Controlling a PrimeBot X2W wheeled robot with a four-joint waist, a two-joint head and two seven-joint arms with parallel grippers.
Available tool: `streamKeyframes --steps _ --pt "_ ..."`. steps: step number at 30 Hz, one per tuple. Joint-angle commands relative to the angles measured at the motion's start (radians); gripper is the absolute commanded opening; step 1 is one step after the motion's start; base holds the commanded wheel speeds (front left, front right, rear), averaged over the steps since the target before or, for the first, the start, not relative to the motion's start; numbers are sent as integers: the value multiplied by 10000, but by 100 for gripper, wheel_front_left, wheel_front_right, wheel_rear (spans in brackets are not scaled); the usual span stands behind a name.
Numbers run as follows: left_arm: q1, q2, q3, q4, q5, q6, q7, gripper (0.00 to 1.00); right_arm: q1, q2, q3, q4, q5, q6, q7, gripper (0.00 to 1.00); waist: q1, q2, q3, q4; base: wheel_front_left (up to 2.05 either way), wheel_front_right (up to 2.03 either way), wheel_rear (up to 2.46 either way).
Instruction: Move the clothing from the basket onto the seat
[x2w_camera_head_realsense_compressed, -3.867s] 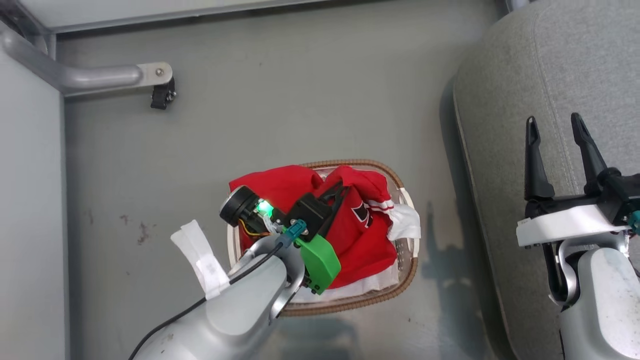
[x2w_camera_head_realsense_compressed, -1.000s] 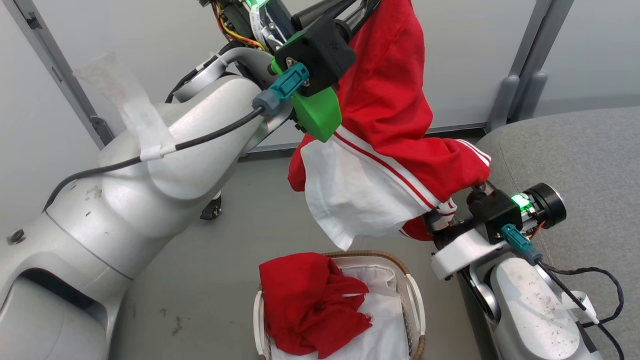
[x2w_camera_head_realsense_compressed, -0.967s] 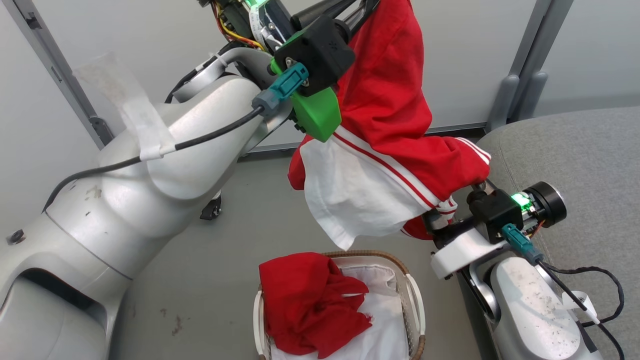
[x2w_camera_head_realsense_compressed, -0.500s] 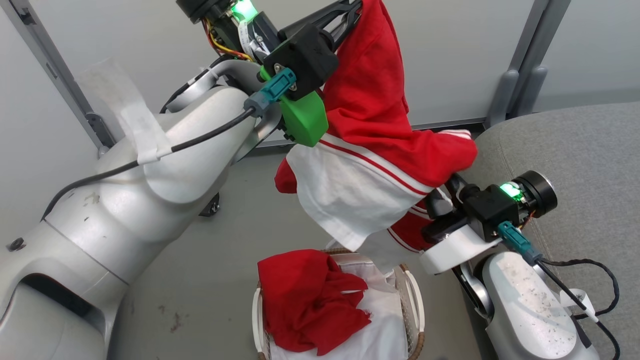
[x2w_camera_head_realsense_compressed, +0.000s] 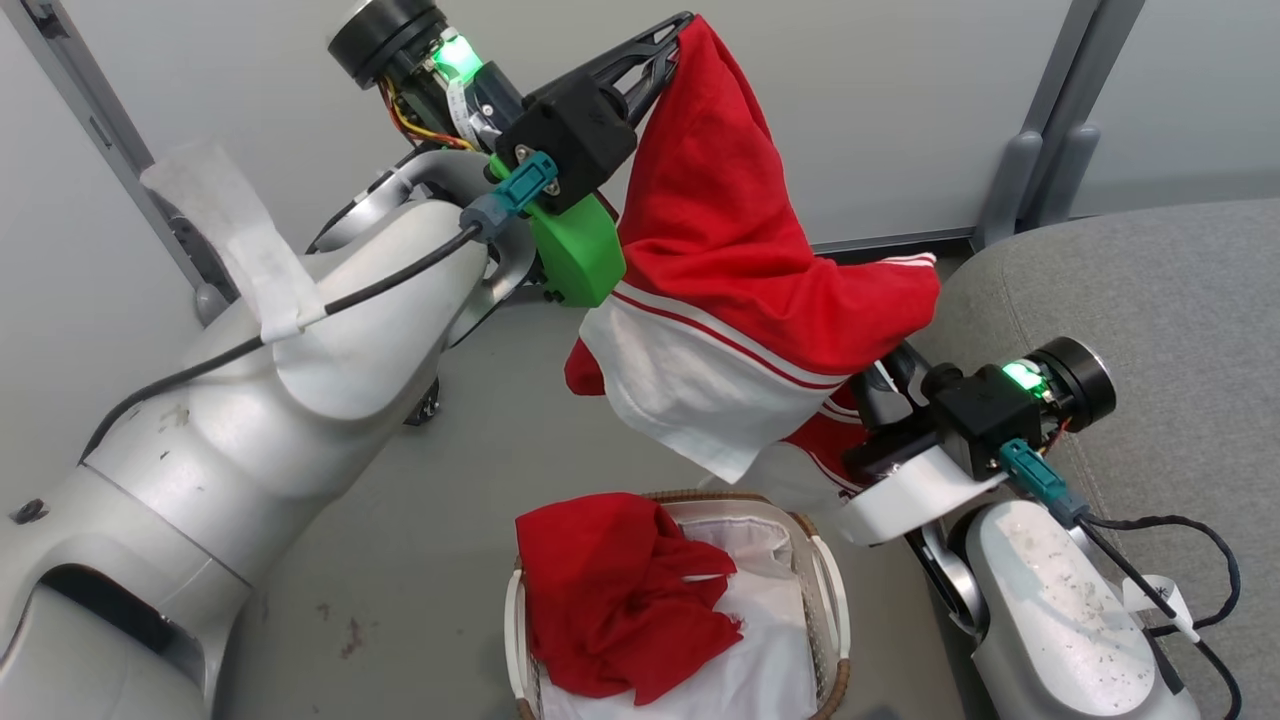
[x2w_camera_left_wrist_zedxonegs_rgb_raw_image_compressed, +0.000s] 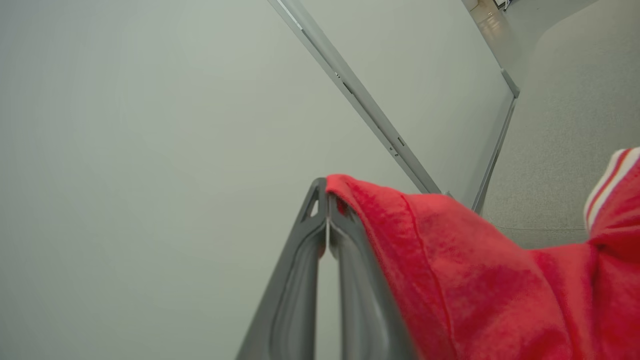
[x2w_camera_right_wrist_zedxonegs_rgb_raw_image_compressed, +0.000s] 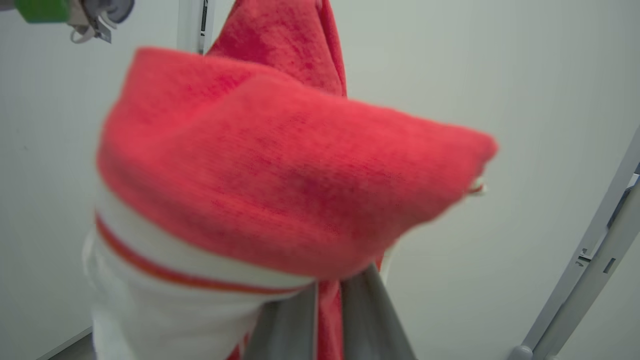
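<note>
Head view: my left arm is raised high with the elbow bent, left gripper (x2w_camera_head_realsense_compressed: 682, 22) jaws clamped on the top corner of the striped garment (x2w_camera_head_realsense_compressed: 720, 250), which hangs above the basket (x2w_camera_head_realsense_compressed: 832, 600). My right arm angles up from beside the sofa (x2w_camera_head_realsense_compressed: 1150, 300), right gripper (x2w_camera_head_realsense_compressed: 885, 385) jaws pinching the garment's lower red part. The plain red garment (x2w_camera_head_realsense_compressed: 610, 590) lies in the basket.

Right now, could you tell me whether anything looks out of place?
The plain red garment drapes over the basket rim at its far left, and the white liner is rumpled; the striped garment is held aloft.
</note>
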Motion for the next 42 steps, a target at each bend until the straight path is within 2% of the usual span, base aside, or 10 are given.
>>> streamKeyframes --steps 1,11,13,14,15,16,30,42 --pt "185 39 15 33 -111 22 5 0 -119 -37 -43 7 91 -10 -49 0 0 0 8 0 0 0 0" --pt "1020 -83 256 48 -826 22 5 0 -200 -38 -384 -80 98 -10 -49 0 0 0 66 68 0 0 0" --pt "1388 -152 369 -24 -1011 22 5 29 -191 -38 -482 -94 93 -10 -49 0 0 0 78 96 0 0 0" --pt "1605 -189 445 -58 -1107 22 5 65 -204 -38 -546 -105 84 -10 -49 0 0 0 85 111 0 0 0" --pt "1778 -220 528 -90 -1167 22 5 94 -218 -38 -590 -113 78 -10 -49 0 0 0 93 125 0 0 0" --pt "2005 -262 647 -113 -1212 22 5 100 -234 -38 -634 -122 71 -10 -49 0 0 0 104 142 0 0 0" --pt "5560 -1012 2315 -421 -871 38 5 100 -241 -38 -1144 -218 -89 -10 -51 0 0 0 132 202 0 0 0" --pt "7454 -1489 3507 -740 -275 7 5 100 -21 -38 -1317 -283 -158 -10 -49 0 0 0 74 179 0 0 0"
